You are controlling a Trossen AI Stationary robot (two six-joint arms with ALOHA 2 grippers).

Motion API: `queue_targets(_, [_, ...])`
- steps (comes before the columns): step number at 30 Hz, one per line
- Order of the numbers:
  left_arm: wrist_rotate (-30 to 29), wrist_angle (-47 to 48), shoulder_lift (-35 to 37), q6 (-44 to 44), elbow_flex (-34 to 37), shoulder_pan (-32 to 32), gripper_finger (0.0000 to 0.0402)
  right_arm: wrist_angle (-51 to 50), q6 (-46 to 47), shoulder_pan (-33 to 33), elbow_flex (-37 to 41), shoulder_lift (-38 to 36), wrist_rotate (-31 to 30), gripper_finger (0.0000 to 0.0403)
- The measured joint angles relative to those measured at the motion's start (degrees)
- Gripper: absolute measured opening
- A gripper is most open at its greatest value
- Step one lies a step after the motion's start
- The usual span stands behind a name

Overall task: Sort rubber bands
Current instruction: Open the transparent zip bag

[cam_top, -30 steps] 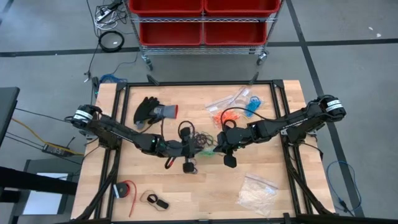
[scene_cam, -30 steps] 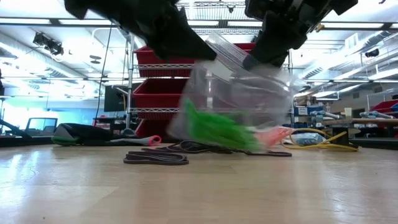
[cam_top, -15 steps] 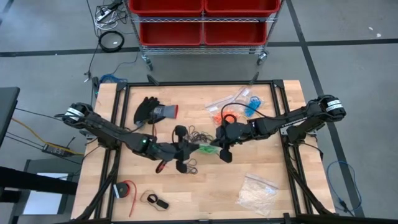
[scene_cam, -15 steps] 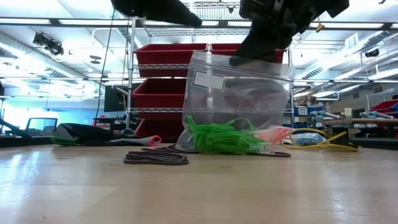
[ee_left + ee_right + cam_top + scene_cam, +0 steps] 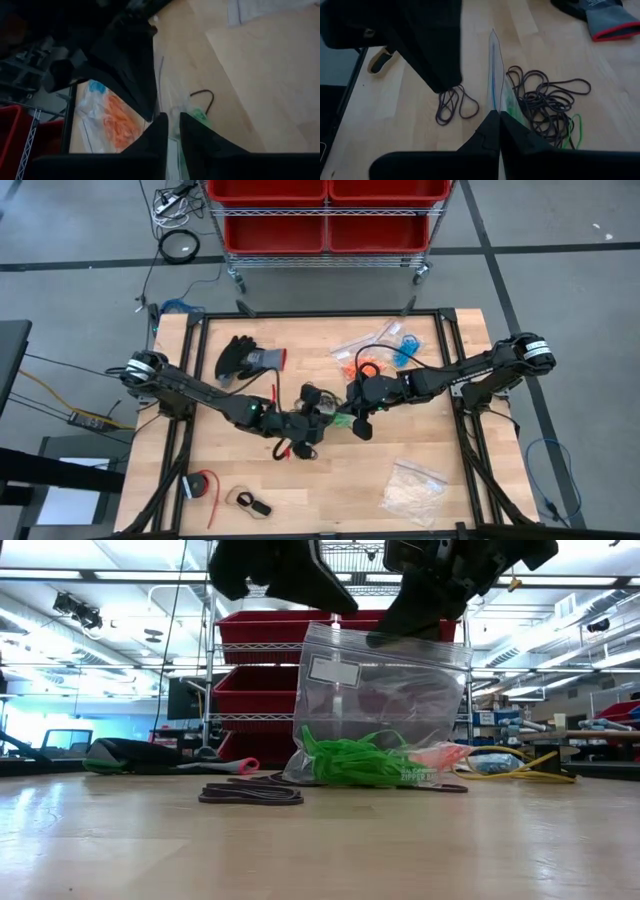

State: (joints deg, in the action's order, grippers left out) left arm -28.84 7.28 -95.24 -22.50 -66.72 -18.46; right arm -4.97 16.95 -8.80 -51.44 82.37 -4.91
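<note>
A clear zip bag [image 5: 385,700] stands upright at the table's middle, its lower end full of green rubber bands [image 5: 355,762] resting on the wood. My right gripper [image 5: 498,117] is shut on the bag's top edge. My left gripper [image 5: 172,125] hangs at the bag's other top corner with its fingers a little apart, one on either side of the bag's rim [image 5: 161,75]. Loose black rubber bands [image 5: 545,102] lie on the table beside the bag. Orange and blue rubber bands sit in bags [image 5: 375,352] farther back. My right gripper pinches the bag's top edge [image 5: 494,85] between its two fingers, near one top corner [image 5: 405,632], slanting down from above. The bag hangs upright below the fingers with its bottom on the table. My left gripper's fingers flank the rim; whether they touch it I cannot tell.
A black glove with a grey and red cuff [image 5: 248,358] lies at the far left. A clear bag of whitish pieces [image 5: 412,488] lies near right. A red roll [image 5: 200,485] and a small dark item [image 5: 250,503] sit near the front left edge.
The bag was tilted and swinging; it now hangs upright and still, its bottom on the table. My left gripper rose away from the bag, rolled its wrist, and has come back toward the bag's top corner. My right gripper has kept its hold.
</note>
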Motion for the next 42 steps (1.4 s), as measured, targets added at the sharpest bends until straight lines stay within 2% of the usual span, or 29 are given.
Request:
queue_targets(6, [0.1,2.7,-0.5,0.0,-3.2,1.3,0.0116,-0.7,0.0,0.0,0.0,0.0,0.0,0.0000])
queue_targets(10, [2.4,6.4,-0.5,0.2,-3.7,2.8,0.0140,-0.8,0.0,0.0,0.0,0.0,0.0,0.0000])
queue_targets(13, [5.2,6.6,-0.5,0.2,-3.9,3.5,0.0142,-0.9,0.0,0.0,0.0,0.0,0.0,0.0000])
queue_targets(20, [7.8,6.3,-1.5,-0.1,-3.9,5.5,0.0142,-0.8,0.0,0.0,0.0,0.0,-0.3,0.0000])
queue_targets(29, [8.6,6.6,-4.7,-1.7,-3.9,6.6,0.0142,-0.9,0.0,0.0,0.0,0.0,-0.3,0.0000])
queue_targets(42, [8.5,6.4,-5.0,-2.2,-6.2,6.5,0.0133,-1.3,0.0,0.0,0.0,0.0,-0.3,0.0000])
